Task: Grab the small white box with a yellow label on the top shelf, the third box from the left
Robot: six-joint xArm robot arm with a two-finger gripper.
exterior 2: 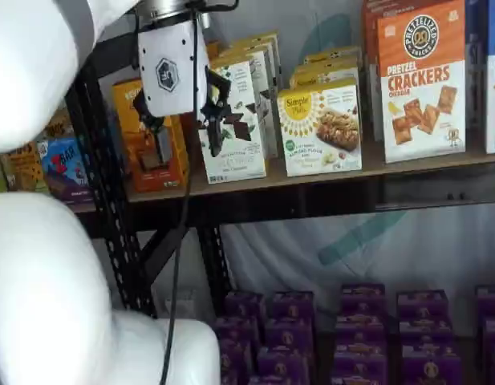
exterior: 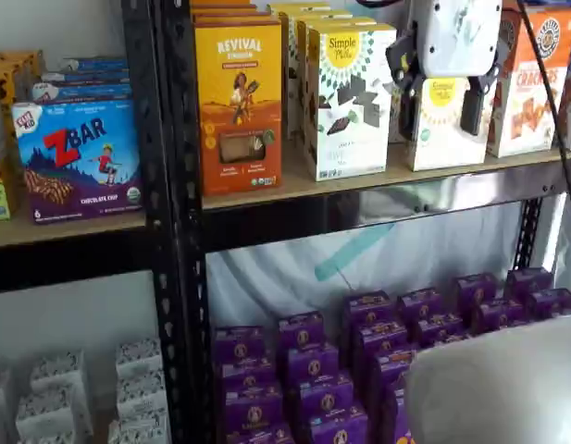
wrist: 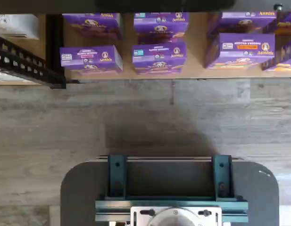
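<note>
The small white box [exterior: 442, 141] with a round yellow label stands on the top shelf [exterior: 378, 208], right of a taller white box [exterior: 348, 97] with dark chocolate pieces. It also shows in a shelf view [exterior 2: 321, 128] on the same shelf [exterior 2: 311, 196]. My gripper [exterior: 440, 109] hangs in front of the shelf, and there its two black fingers frame the small box. In a shelf view the gripper [exterior 2: 187, 132] stands forward of the boxes and touches none. The fingers are open and hold nothing. The wrist view does not show the small box.
An orange Revival box [exterior: 237, 106] stands left of the taller white box. Orange pretzel cracker boxes [exterior 2: 419, 80] stand to the right. Several purple boxes [wrist: 159, 56] fill the low shelf. A dark mount with teal brackets [wrist: 171, 188] shows in the wrist view. A black upright [exterior: 174, 222] stands left.
</note>
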